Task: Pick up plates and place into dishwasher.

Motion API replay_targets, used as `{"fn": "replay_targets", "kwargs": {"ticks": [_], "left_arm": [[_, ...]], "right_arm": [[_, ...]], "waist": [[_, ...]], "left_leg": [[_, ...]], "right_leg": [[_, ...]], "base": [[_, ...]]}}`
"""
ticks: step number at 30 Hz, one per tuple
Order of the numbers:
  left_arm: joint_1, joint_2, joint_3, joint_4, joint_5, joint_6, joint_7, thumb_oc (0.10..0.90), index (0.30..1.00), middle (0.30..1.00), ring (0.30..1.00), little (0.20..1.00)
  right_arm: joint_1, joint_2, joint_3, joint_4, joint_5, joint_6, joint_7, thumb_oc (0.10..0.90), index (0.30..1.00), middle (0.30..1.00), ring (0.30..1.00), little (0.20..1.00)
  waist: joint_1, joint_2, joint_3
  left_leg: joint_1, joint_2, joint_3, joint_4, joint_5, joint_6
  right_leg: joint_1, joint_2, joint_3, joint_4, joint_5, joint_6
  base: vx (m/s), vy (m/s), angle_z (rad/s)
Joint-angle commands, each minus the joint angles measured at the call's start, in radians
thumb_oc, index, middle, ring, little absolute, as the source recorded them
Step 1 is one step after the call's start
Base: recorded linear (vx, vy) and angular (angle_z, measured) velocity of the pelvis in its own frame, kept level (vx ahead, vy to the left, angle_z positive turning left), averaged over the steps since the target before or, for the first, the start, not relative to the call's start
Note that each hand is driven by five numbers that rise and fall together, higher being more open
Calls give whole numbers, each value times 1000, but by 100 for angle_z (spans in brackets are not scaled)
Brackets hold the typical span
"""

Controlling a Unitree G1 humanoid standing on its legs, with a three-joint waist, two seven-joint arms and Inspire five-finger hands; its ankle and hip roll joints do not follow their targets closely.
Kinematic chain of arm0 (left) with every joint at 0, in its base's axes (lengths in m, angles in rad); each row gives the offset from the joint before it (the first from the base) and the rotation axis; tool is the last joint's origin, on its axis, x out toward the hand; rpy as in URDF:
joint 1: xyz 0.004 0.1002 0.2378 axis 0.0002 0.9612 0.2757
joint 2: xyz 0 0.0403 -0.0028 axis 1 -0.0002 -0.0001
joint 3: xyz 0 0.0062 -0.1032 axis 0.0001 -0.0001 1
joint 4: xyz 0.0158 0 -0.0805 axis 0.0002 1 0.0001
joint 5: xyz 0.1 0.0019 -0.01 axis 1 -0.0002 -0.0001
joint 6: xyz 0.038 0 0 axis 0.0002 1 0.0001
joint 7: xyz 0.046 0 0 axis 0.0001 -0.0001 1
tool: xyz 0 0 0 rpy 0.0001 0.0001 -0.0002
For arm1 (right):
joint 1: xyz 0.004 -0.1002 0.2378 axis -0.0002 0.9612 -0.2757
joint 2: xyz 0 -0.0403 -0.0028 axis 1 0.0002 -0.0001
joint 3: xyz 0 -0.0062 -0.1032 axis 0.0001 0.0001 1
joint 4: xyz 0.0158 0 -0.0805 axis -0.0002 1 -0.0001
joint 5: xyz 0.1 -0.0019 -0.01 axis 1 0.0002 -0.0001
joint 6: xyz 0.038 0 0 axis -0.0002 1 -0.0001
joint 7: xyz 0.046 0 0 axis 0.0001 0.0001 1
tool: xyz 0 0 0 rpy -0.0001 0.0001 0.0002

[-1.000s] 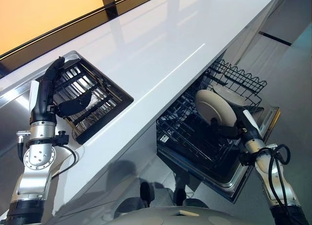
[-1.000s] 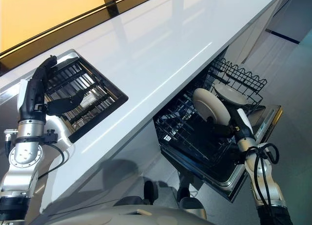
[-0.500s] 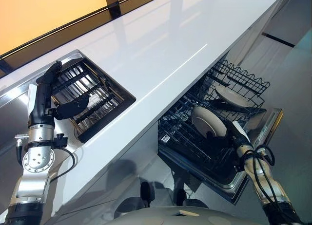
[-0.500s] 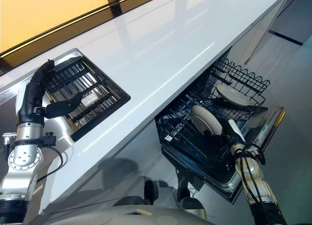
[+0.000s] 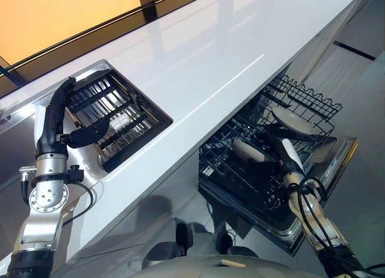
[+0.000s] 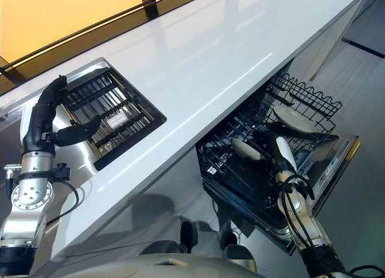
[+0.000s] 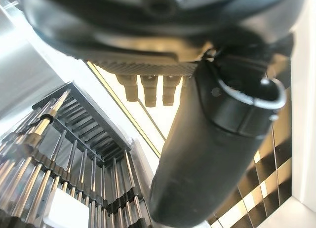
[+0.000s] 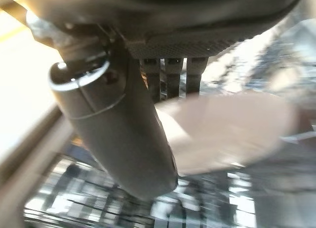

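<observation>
My right hand (image 5: 283, 153) is down inside the pulled-out dishwasher rack (image 5: 304, 96), letting go of a white plate (image 5: 249, 150) that lies tilted low among the wires. In the right wrist view the thumb (image 8: 123, 134) lies over the plate (image 8: 232, 129) and the fingers reach past its rim. A second white plate (image 5: 292, 120) stands further back in the same rack. My left hand (image 5: 55, 118) is open over the slatted sink rack (image 5: 117, 118), holding nothing, with its thumb (image 7: 212, 139) out to the side.
A long white counter (image 5: 198, 55) runs between the sink and the dishwasher. The open dishwasher door (image 5: 337, 166) juts out below the rack. Steel draining surface (image 5: 18, 127) lies beside the sink.
My right hand has lowered the plate from above the rack down into it. The left hand has stayed over the sink rack.
</observation>
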Motion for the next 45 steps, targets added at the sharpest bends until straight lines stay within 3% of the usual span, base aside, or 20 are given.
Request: {"fn": "replay_targets", "kwargs": {"ticks": [1, 9, 12, 13, 16, 20, 26, 31, 35, 41, 45], "left_arm": [[-90, 24, 13, 8, -37, -81, 33, 800, 900, 900, 900, 900], [-80, 14, 22, 5, -43, -75, 20, 800, 900, 900, 900, 900], [-74, 13, 32, 1, -44, -70, 15, 800, 900, 900, 900, 900], [-67, 9, 42, 4, -44, -78, 13, 800, 900, 900, 900, 900], [-55, 3, 52, 15, -45, -95, 13, 800, 900, 900, 900, 900], [-44, 13, 61, 26, -59, -104, 21, 800, 900, 900, 900, 900], [-62, 25, 49, 36, -76, -92, 35, 800, 900, 900, 900, 900], [-85, 31, 38, 53, -81, -111, 53, 800, 900, 900, 900, 900], [-103, 34, 30, 60, -74, -157, 102, 800, 900, 900, 900, 900], [-110, 44, 37, 36, -63, -191, 158, 800, 900, 900, 900, 900], [-116, 53, 35, 33, -56, -185, 169, 800, 900, 900, 900, 900]], "right_arm": [[-133, -52, -108, -140, 100, -195, -95, 800, 900, 900, 900, 900], [-118, -10, -253, -224, 227, -382, -240, 800, 900, 900, 900, 900], [-101, 14, -291, -235, 329, -409, -203, 800, 900, 900, 900, 900], [-85, 32, -313, -236, 453, -423, -159, 800, 900, 900, 900, 900], [-53, 83, -341, -195, 538, -461, -180, 800, 900, 900, 900, 900], [-25, 130, -376, -69, 622, -410, -261, 800, 900, 900, 900, 900], [-35, 153, -345, 112, 663, -302, -197, 800, 900, 900, 900, 900], [-65, 142, -310, 215, 723, -291, -169, 800, 900, 900, 900, 900], [-101, 131, -309, 326, 899, -286, -125, 800, 900, 900, 900, 900], [-145, 111, -298, 450, 959, -266, -111, 800, 900, 900, 900, 900], [-169, 89, -285, 533, 986, -207, -96, 800, 900, 900, 900, 900]], "waist": [[6, 15, -45], [-10, 11, -48], [-16, 9, -50], [-21, 8, -50], [-30, 6, -48], [-40, 7, -46], [-34, 8, -38], [-20, 8, -32], [-5, 11, -25], [20, 19, -8], [34, 23, 4]], "left_leg": [[65, -37, 25, 12, -162, 9], [72, -37, 42, 12, -171, 13], [73, -37, 48, 13, -171, 13], [74, -36, 52, 12, -171, 12], [74, -36, 55, 13, -173, 12], [73, -36, 62, 11, -174, 14], [75, -34, 59, 9, -169, 14], [75, -34, 50, 10, -167, 9], [68, -34, 40, 11, -164, 5], [51, -35, 21, 21, -160, 0], [36, -34, 12, 29, -155, -5]], "right_leg": [[-75, 50, -27, 142, -105, 30], [-73, 54, -17, 136, -104, 32], [-73, 56, -13, 134, -103, 32], [-73, 57, -9, 133, -102, 32], [-76, 60, -3, 138, -105, 32], [-83, 60, 1, 143, -107, 34], [-78, 58, -4, 138, -101, 31], [-73, 55, -13, 132, -98, 29], [-73, 54, -18, 131, -99, 25], [-79, 51, -30, 137, -103, 17], [-87, 49, -38, 143, -105, 10]], "base": [[0, 0, 0], [0, 1, 0], [0, 4, -5], [-1, 2, -5], [-13, 2, -4], [-24, 1, -6], [8, -32, -2], [41, -45, 0], [49, -56, 3], [36, -48, 9], [17, -24, 5]]}}
